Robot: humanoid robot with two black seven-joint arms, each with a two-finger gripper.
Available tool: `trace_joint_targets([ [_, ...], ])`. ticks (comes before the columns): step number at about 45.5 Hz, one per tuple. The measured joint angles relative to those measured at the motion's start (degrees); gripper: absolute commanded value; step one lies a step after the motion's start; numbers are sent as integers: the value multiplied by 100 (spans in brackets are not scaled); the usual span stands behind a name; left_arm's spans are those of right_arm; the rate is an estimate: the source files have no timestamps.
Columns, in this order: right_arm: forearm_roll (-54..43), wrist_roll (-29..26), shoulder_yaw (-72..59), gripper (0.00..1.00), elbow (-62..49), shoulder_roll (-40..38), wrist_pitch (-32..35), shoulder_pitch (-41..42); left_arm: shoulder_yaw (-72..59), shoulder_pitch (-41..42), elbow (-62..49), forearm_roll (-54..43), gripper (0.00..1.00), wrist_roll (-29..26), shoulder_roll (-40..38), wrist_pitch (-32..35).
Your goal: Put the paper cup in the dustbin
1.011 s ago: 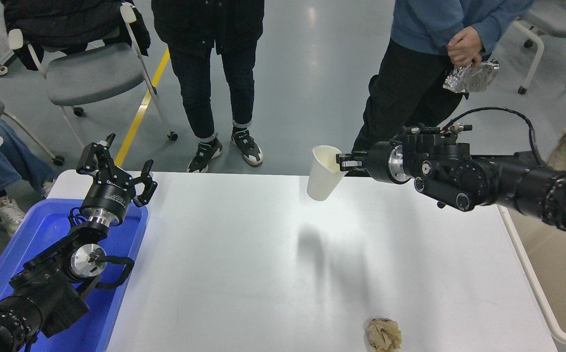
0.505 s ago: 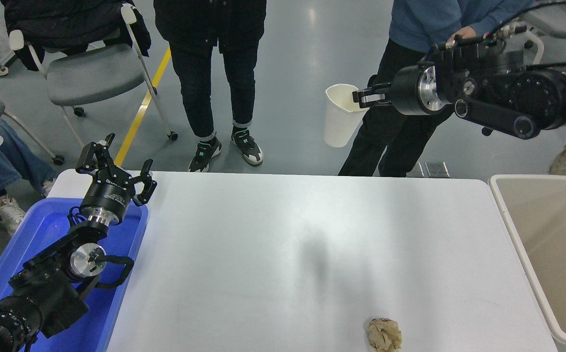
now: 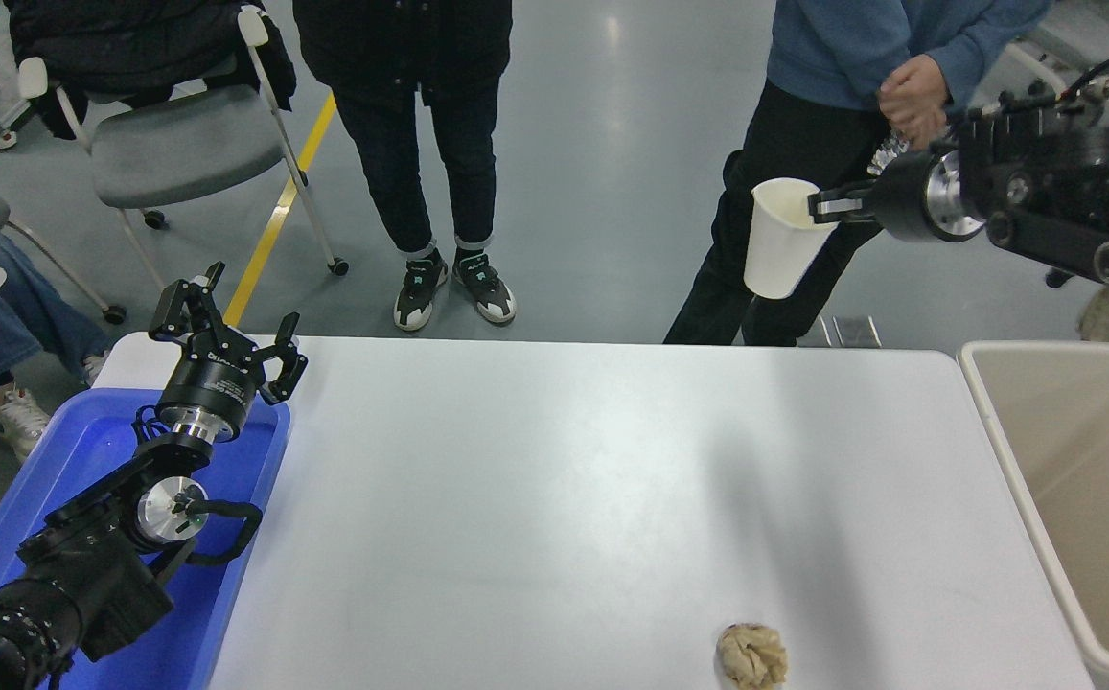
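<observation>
The white paper cup [image 3: 782,239] hangs upright in the air, high above the table's far right edge. My right gripper [image 3: 818,206] is shut on its bent rim, the arm reaching in from the right edge. The beige dustbin [image 3: 1000,436] stands off the table's right end, to the right of and below the cup. My left gripper [image 3: 225,321] is open and parked at the lower left over the blue tray.
A crumpled brown paper ball [image 3: 751,655] lies near the table's [image 3: 554,498] front edge. A blue tray [image 3: 94,450] sits at the left. Two people stand at the far side; one in a blue sweater [image 3: 861,38] is right behind the cup. A grey chair [image 3: 180,134] stands at the back left.
My right gripper has carried the cup up off the table area and then to the right, toward the dustbin. The left arm has not moved.
</observation>
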Motion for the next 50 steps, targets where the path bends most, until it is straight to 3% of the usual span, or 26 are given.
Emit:
trace_joint_targets([
  [24,70,-36,65,0,-363,-1722,-483,-1499,0,-3,0,0,100,0,-2,0],
  [41,670,-39,479,0,-1476,-1956,-655,-3092,0,2,-1,1,100,0,-3,0],
  [50,882,-40,813,0,-2387,-1669,-644,-3927,0,2,-1,0,100,0,-4,0],
])
